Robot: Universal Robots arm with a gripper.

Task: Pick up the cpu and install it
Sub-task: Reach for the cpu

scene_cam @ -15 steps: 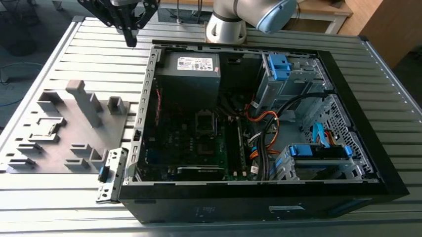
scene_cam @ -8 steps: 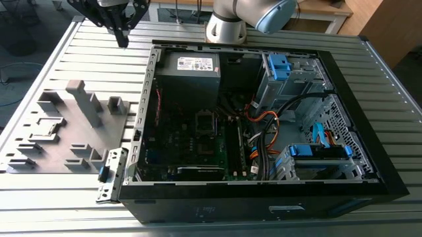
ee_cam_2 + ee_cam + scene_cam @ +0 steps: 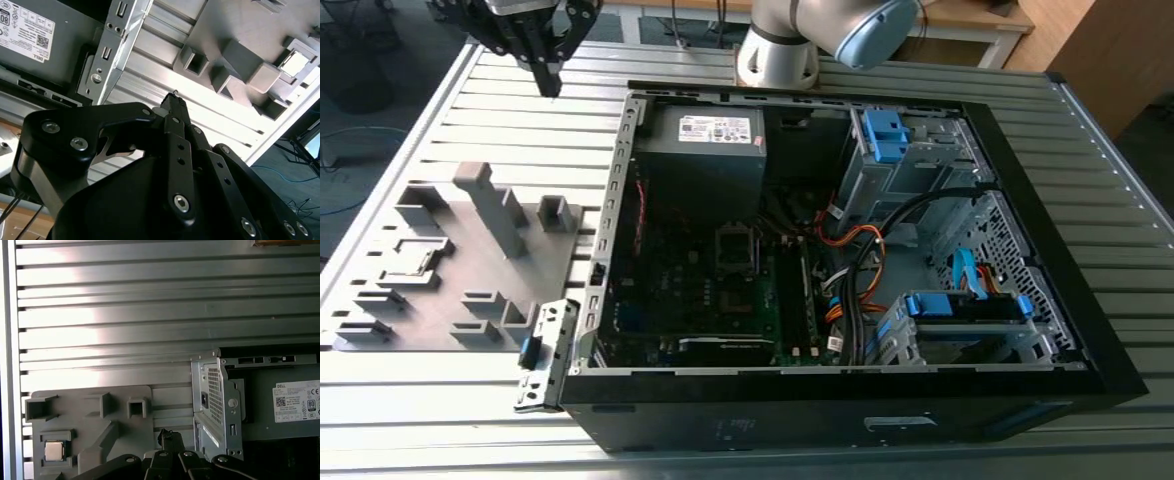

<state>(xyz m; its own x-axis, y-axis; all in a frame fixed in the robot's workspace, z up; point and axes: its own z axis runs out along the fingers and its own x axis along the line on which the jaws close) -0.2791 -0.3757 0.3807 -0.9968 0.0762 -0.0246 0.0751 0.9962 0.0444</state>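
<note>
The cpu [image 3: 54,450] is a small silver square lying in a recess of the grey fixture block [image 3: 90,410]. It also shows as a bright square, the cpu [image 3: 295,62], in the second wrist view, and in the exterior view as the cpu [image 3: 414,262] on the fixture [image 3: 467,290] at the exterior view's left. My gripper [image 3: 550,88] hangs above the slatted table beyond the fixture, near the case's far left corner. Its black fingers [image 3: 175,107] are shut together with nothing between them, well apart from the cpu. The gripper [image 3: 168,436] tip points down beside the case wall.
An open computer case [image 3: 1067,330] lies on the slatted metal table [image 3: 520,130], with the motherboard socket [image 3: 736,245], a grey power supply [image 3: 707,145], cables and blue drive brackets inside. The arm's base [image 3: 781,55] stands behind the case. The fixture carries several raised posts.
</note>
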